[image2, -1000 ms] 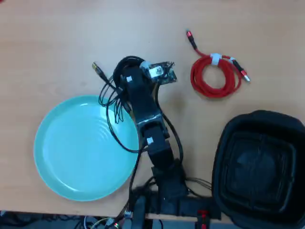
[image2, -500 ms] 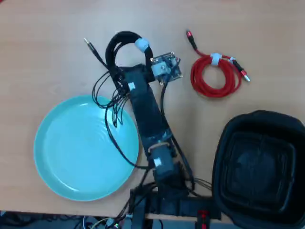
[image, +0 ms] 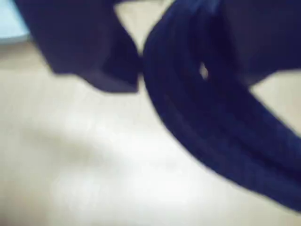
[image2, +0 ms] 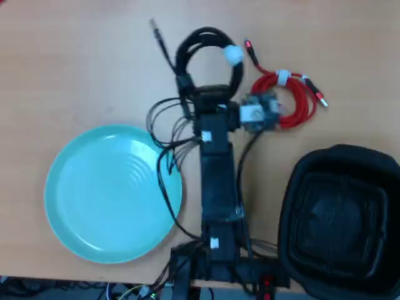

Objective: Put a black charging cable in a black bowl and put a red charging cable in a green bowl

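In the overhead view my gripper (image2: 208,89) is shut on the black charging cable (image2: 203,39). The coil sticks out beyond the fingers, its white tie (image2: 234,54) to the right and one plug (image2: 154,26) trailing up-left. The red charging cable (image2: 282,100) lies coiled on the table just right of my wrist, which partly covers its left side. The green bowl (image2: 94,206) sits empty at lower left and the black bowl (image2: 340,219) empty at lower right. The wrist view is blurred: the dark cable (image: 211,117) runs beside one finger (image: 80,47).
The arm's base (image2: 215,269) stands at the table's near edge between the two bowls. Loose black robot wires (image2: 165,159) hang over the green bowl's right rim. Bare wooden table (image2: 75,62) stretches across the upper left.
The arm has swung to the right with the black cable in its grip, from above the green bowl's upper rim to right beside the red cable.
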`<state>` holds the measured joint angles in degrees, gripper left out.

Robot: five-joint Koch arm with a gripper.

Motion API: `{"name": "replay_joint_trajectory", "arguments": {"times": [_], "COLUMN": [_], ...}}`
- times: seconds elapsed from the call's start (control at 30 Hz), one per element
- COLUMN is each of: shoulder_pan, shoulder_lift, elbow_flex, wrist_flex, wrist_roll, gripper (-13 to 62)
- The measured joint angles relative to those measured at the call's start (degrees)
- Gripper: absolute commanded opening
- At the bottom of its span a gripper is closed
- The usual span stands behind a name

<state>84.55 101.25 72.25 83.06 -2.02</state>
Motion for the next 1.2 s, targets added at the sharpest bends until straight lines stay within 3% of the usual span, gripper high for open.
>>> {"name": "replay_joint_trajectory", "arguments": {"times": [0.2, 0.8, 1.07, 1.2], "shoulder_pan": [14.2, 64.0, 75.3, 82.0], "shoulder_lift": [9.1, 9.9, 9.9, 10.0], "elbow_flex": [6.2, 10.3, 10.8, 18.5], "wrist_flex": [1.1, 1.1, 1.1, 1.0], "wrist_roll": [-1.1, -6.4, -6.5, -6.6], "gripper": [-5.8, -5.9, -5.9, -5.9]}}
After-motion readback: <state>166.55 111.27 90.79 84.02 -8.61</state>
